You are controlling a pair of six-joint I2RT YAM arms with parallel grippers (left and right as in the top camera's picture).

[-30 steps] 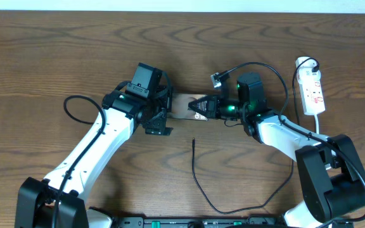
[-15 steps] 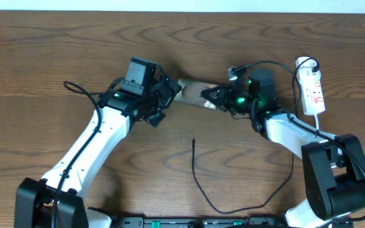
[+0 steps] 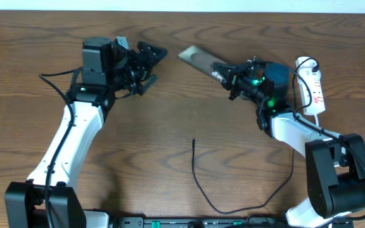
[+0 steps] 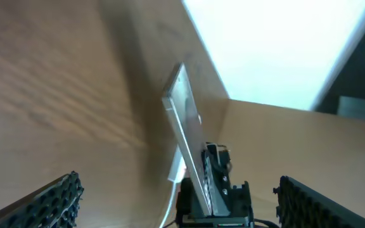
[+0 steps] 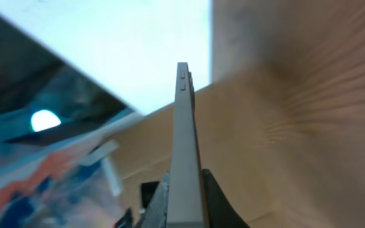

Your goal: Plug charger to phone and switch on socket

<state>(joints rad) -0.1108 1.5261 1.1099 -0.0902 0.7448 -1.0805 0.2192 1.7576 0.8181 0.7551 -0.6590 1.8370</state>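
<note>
The flat dark phone slab (image 3: 198, 59) is now clamped by the right pincer (image 3: 224, 71) alone, upper centre; the left pincer (image 3: 149, 66) is backed off upper left, wide open, empty. The thin black charger cable (image 3: 193, 155) is left unplugged below.

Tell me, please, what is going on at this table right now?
The right pincer holds the phone by one end, raised and tilted above the table. The left pincer is open and empty, apart from the phone. The charger lies loose between the arms, its tip unplugged, and a black plug sits in the socket beside the right arm.
</note>
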